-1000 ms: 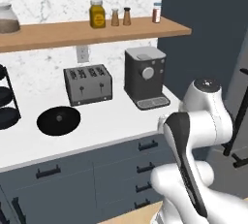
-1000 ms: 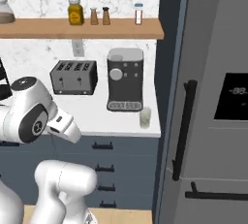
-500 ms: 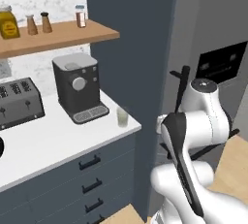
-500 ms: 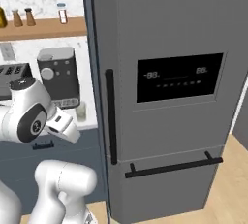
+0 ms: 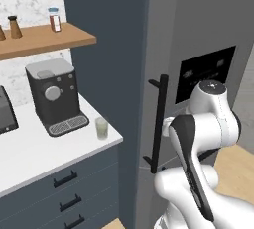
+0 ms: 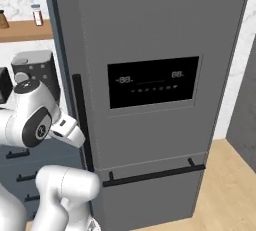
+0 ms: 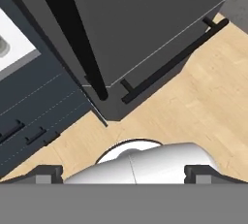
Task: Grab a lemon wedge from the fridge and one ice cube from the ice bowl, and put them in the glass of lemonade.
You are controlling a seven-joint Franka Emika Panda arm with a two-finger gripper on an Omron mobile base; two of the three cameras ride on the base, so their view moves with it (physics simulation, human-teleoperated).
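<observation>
Left base view: fridge (image 5: 198,34) shut, tall black handle (image 5: 158,124) on its left edge. Glass (image 5: 101,128) stands upright on the white desk (image 5: 34,148), near its right end, just beside the coffee machine (image 5: 53,95). Shaker (image 5: 54,20) on the wooden shelf (image 5: 44,38) above. Arm (image 5: 203,124) folded in front of the fridge door.

Right base view: fridge front with black display (image 6: 152,81), vertical handle (image 6: 82,122), horizontal lower handle (image 6: 152,174). Arm elbow left of the door.

Hand view: looks down at fridge base, wood floor (image 7: 203,102), dark drawers (image 7: 34,116). Fingers (image 7: 121,175) spread wide apart, holding nothing.
</observation>
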